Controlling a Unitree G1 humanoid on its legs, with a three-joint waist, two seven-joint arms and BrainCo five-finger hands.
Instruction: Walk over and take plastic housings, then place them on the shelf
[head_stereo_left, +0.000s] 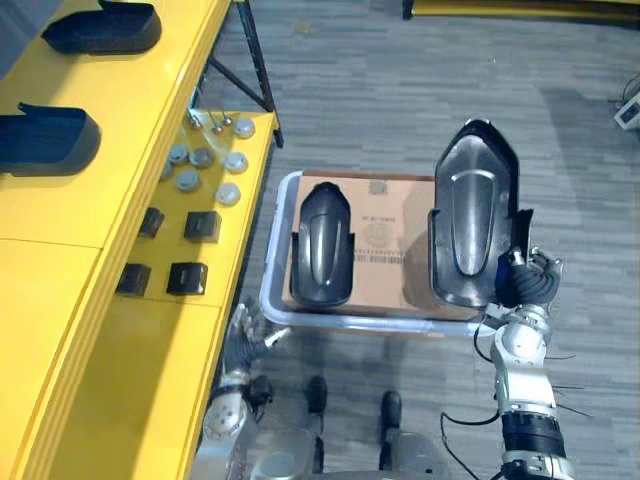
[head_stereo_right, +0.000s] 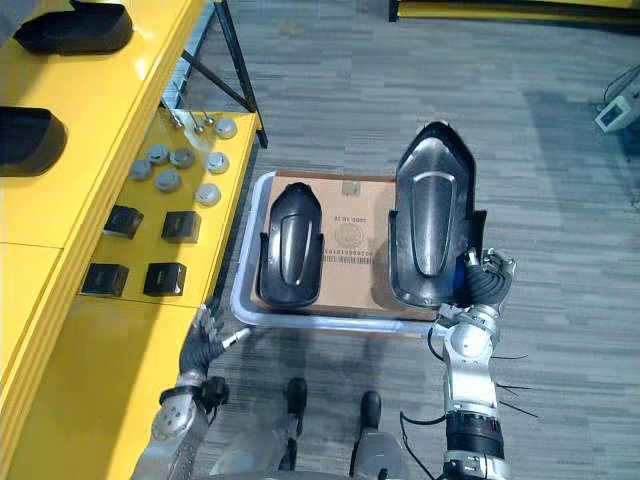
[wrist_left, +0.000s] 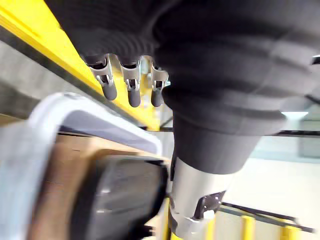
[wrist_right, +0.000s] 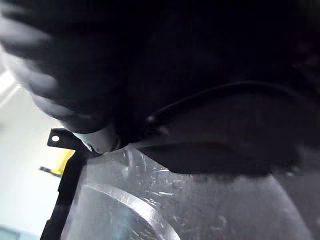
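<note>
Left eye view: large plastic housing (head_stereo_left: 475, 215) over right side of cart (head_stereo_left: 272, 262); right hand (head_stereo_left: 528, 278) gripping its edge. Small housing (head_stereo_left: 322, 245) lies on cardboard (head_stereo_left: 385, 240).
Right eye view: left hand (head_stereo_right: 203, 340) beside cart corner.
Left wrist view: fingers (wrist_left: 134, 95) straight, apart, empty.

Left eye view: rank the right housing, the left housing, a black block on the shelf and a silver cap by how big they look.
1. Right housing, though it may be nearer the camera.
2. Left housing.
3. Black block.
4. Silver cap, slightly smaller than the block.
</note>
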